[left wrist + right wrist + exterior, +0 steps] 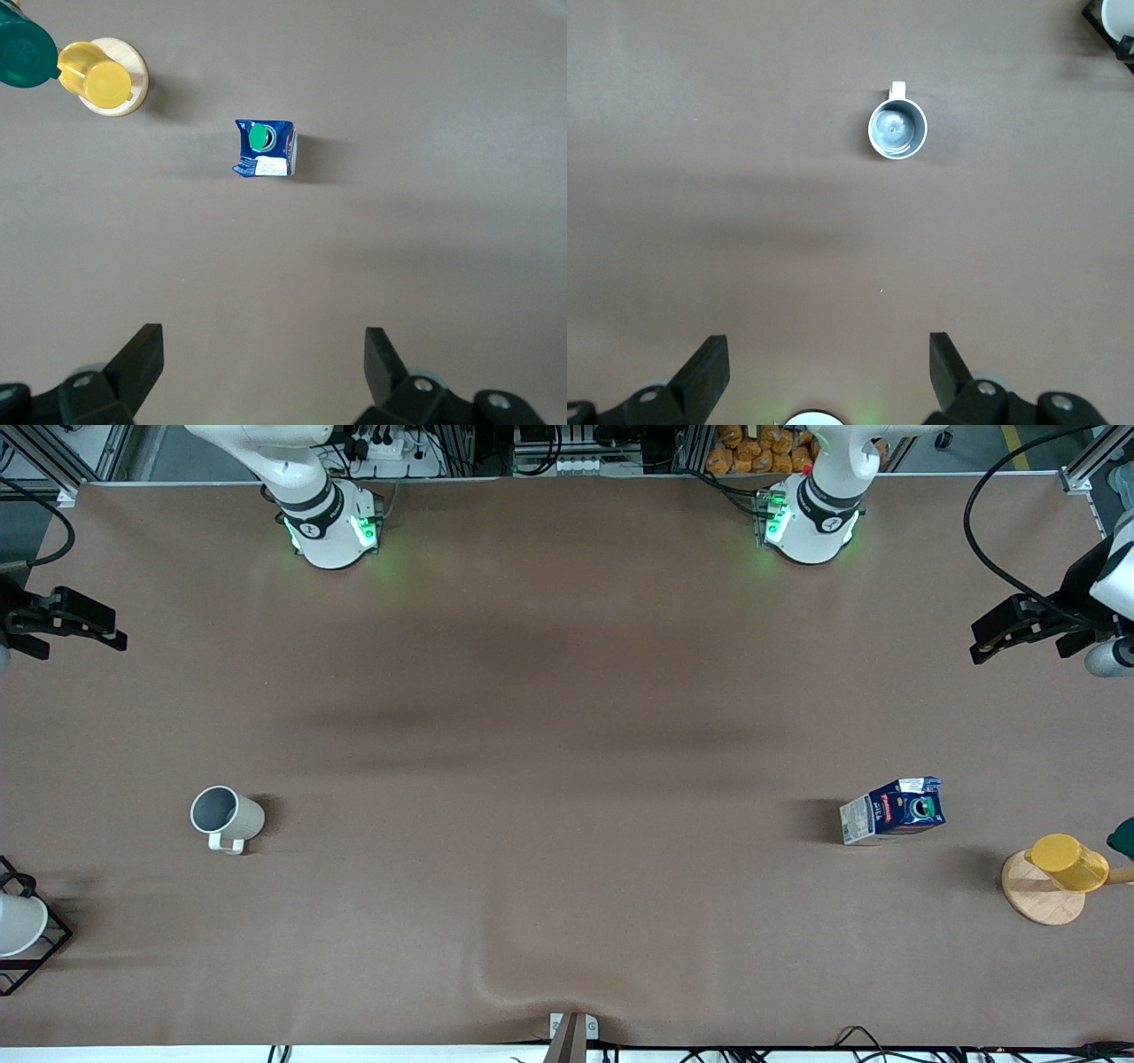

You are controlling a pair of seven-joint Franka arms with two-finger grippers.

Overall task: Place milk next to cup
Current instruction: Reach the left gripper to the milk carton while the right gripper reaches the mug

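The milk [895,810] is a small blue carton with white sides and a green cap. It stands upright on the table toward the left arm's end and also shows in the left wrist view [265,148]. The cup [226,817] is a pale grey-white mug with a grey inside. It stands upright toward the right arm's end, its handle toward the front camera, and also shows in the right wrist view [897,128]. My left gripper [979,642] is open and empty, over the table's edge at the left arm's end [264,350]. My right gripper [113,627] is open and empty, over the edge at the right arm's end [828,354].
A yellow cup [1067,862] on a round wooden base [1036,899] stands beside the milk at the left arm's end, with a dark green thing [1123,837] at the edge. A white cup [18,926] in a black wire rack [49,948] stands at the right arm's end.
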